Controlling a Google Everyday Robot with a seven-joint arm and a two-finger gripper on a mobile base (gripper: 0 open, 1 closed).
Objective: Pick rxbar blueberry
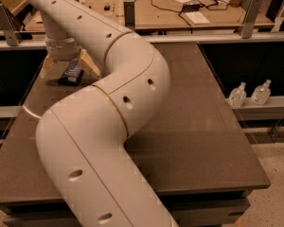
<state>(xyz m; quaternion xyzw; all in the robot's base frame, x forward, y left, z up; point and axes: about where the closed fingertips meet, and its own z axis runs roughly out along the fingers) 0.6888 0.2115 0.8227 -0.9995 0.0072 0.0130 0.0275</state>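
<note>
Camera view: end effector point(70, 70) spread astride rxbar blueberry point(71, 74) on table point(203, 126), far-left; arm point(128, 79) covers middle; bottles point(237, 95) right.

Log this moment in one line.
end effector: open, straddling rxbar blueberry | location: table, far-left corner | grasp: not yet closed

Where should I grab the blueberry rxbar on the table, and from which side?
Grip the rxbar blueberry across its narrow width at mid-length, from above: it lies flat on the table, and the open pincer straddles it there.
</note>
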